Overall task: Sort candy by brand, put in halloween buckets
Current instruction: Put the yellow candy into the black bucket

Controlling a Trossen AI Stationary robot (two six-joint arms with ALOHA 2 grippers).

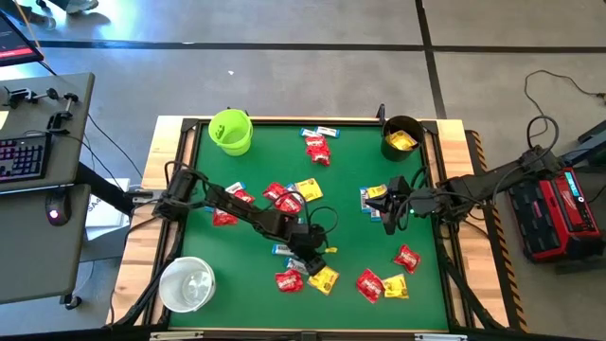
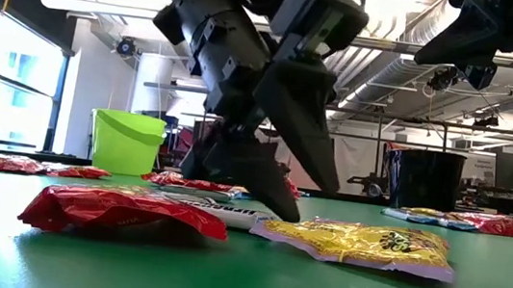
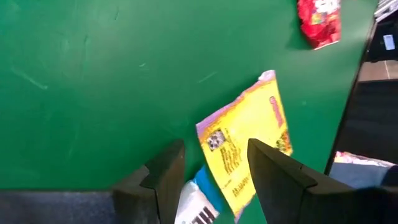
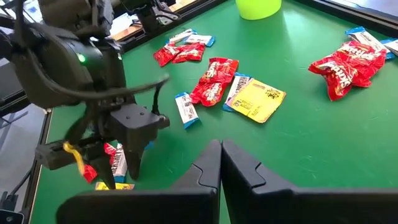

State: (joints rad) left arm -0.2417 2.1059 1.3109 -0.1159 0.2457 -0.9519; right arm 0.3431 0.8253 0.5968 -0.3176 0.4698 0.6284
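Note:
My left gripper [image 3: 211, 165] is open and points steeply down near the table's near middle. Its fingers straddle a corner of a yellow packet [image 3: 249, 134] and the end of a white-and-blue bar [image 3: 196, 208]. In the low view its fingertips [image 2: 281, 203] are down at the bar [image 2: 229, 215], between a red packet [image 2: 123, 212] and the yellow packet [image 2: 361, 243]. My right gripper [image 1: 390, 220] hangs shut above the table's right side, with nothing in it. The lime green bucket [image 1: 230, 131], black bucket [image 1: 401, 138] and white bucket [image 1: 187, 284] stand upright on the green mat. My left gripper comes slanting down from the table's left with a finger on either side of the yellow packet's corner [image 3: 217, 146] and the bar's end. I cannot tell whether a fingertip touches either of them. Both lie flat on the mat.
Red, yellow and white-and-blue candy lies scattered over the mat [image 1: 350, 189], with clusters at the far middle [image 1: 317, 144], centre left [image 1: 284, 197] and near right [image 1: 383, 282]. A yellow packet shows inside the black bucket. The table's raised black rim [image 1: 445, 246] bounds the mat.

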